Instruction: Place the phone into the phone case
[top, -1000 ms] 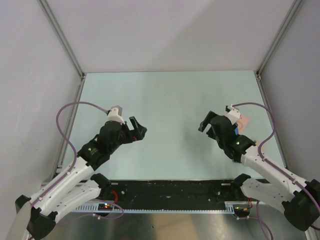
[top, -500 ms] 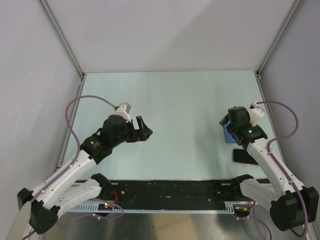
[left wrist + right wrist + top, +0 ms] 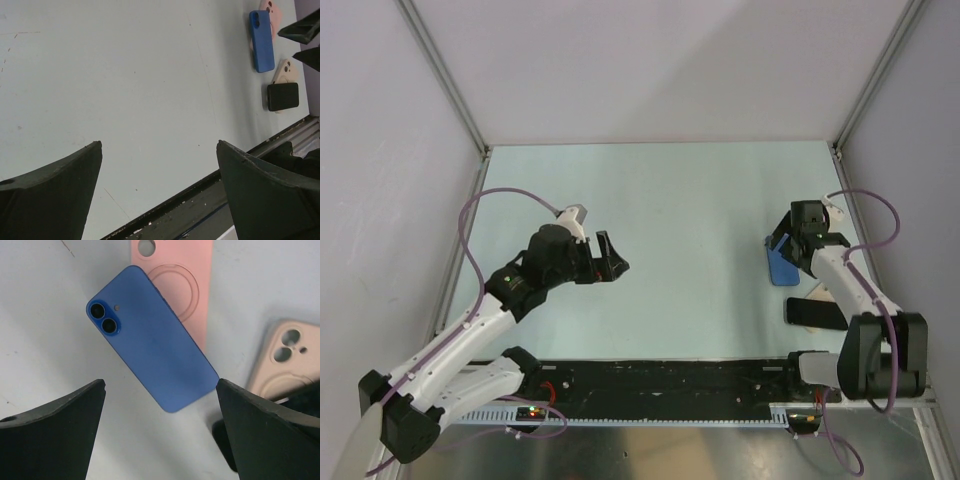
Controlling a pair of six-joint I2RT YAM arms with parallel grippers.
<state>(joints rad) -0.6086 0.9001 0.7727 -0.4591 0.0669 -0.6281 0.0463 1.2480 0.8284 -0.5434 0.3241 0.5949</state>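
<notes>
The phone (image 3: 152, 360) lies on the table with its blue back and twin lenses up, so its screen is hidden. It also shows in the top view (image 3: 782, 268) and the left wrist view (image 3: 261, 41). Its lens end overlaps a pink phone case (image 3: 177, 285) with a ring mark. My right gripper (image 3: 161, 382) is open and empty, hovering over the phone's lower end with one finger on each side, not touching; in the top view it is at the right (image 3: 785, 250). My left gripper (image 3: 612, 258) is open and empty over bare table at the left (image 3: 159, 143).
A second peach case (image 3: 282, 360) with a camera cut-out lies right of the phone. A black phone-sized slab (image 3: 813, 312) lies over its near end (image 3: 282, 96). The right wall and the table's black front rail (image 3: 670, 380) are close by.
My right gripper has shifted a little further right, from near the phone and cases to over them, and now points down at them. My left gripper has moved slightly right and stayed open.
</notes>
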